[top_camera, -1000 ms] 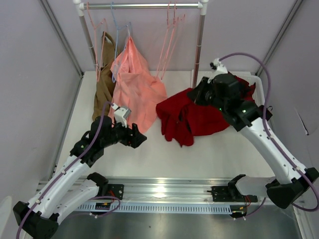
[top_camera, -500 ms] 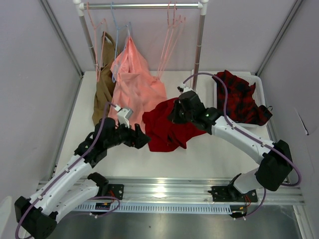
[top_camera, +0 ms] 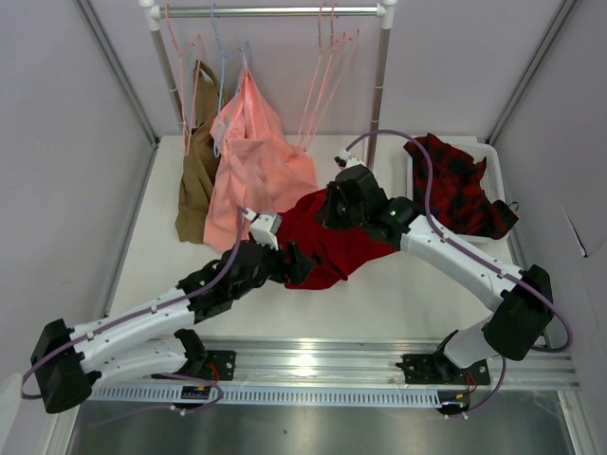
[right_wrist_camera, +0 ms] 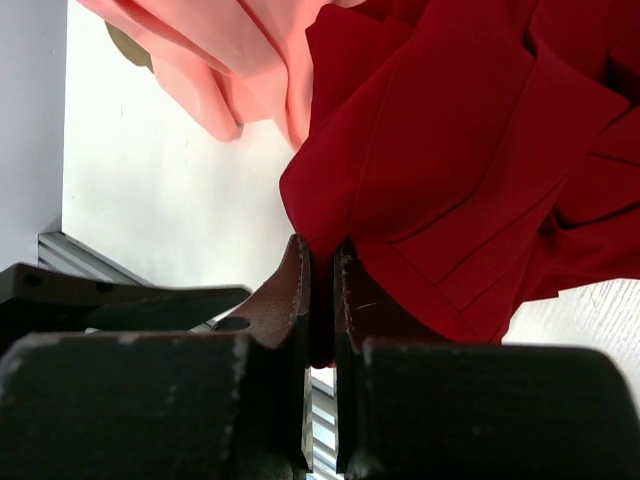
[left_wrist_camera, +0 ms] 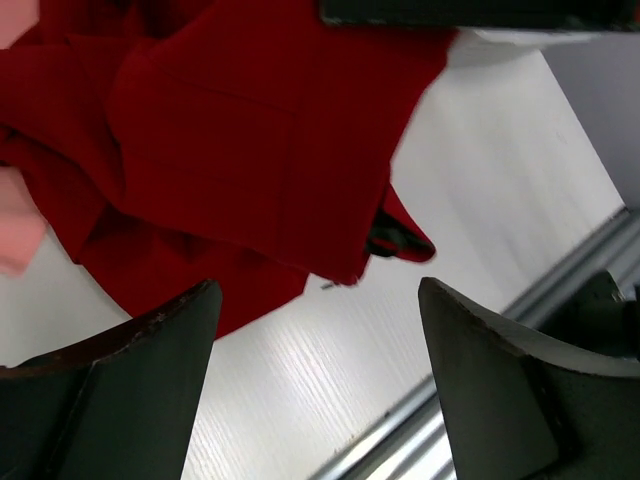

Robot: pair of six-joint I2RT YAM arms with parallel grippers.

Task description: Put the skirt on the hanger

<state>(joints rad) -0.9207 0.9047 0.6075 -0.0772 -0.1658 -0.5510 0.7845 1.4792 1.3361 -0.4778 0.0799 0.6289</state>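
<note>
While the right gripper (right_wrist_camera: 321,290) stayed pinched shut on a fold of the skirt (top_camera: 332,248), which it had hauled from the right side to mid-worktop (top_camera: 379,296), the left gripper (left_wrist_camera: 315,310) had reached in at its near hem, wide open and empty. The hanger (top_camera: 327,81) hung untouched on the rail (top_camera: 275,11).

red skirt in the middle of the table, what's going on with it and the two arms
The right gripper is shut on a fold of the red skirt, which is bunched up on the white table. The left gripper hovers open at the skirt's near edge, holding nothing. The pale-pink hangers hang bare on the rail at the back, so the skirt is not on a hanger yet.
</note>
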